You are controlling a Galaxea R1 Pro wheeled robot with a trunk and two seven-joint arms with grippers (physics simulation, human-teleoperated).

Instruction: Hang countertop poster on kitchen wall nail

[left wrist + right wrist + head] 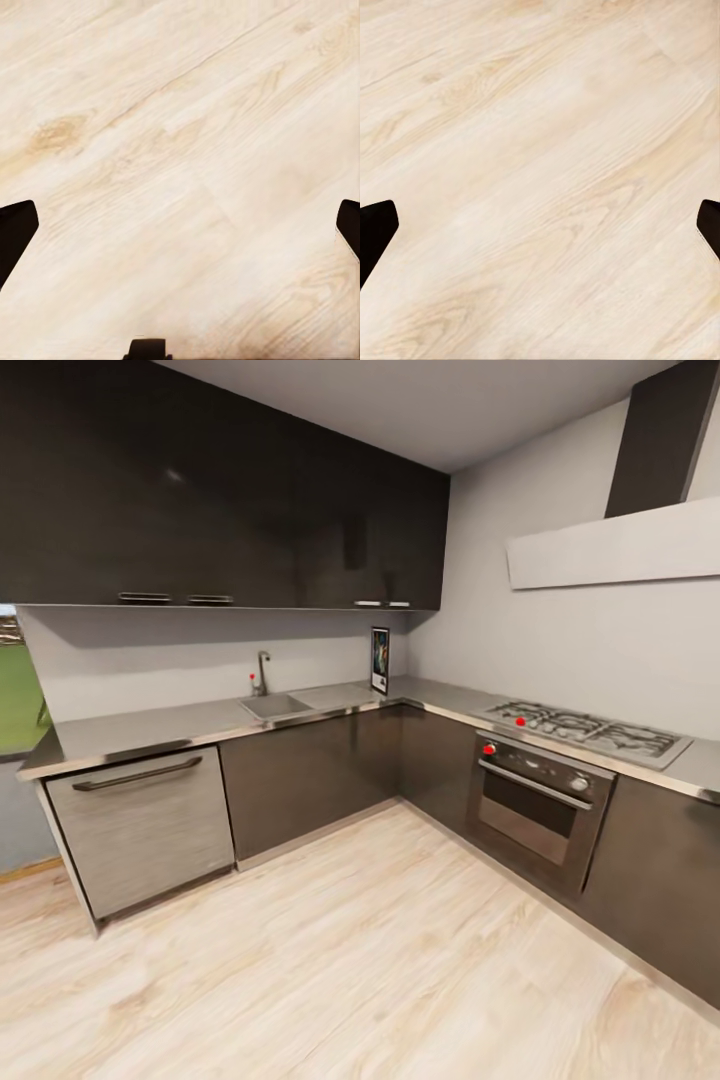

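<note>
Upright poster [380,659] on countertop [150,727] corner, sink [273,706] beside, both grippers apparently spread above floor [180,150].

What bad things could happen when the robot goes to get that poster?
The poster stands upright in the far corner of the countertop, clear of the wall, so a clumsy grab might tip it flat or knock it toward the sink and tap. It is also far away across the wooden floor, and both pincers, left pincer and right pincer, point down at the floor, so reaching early would probably miss it.
</note>
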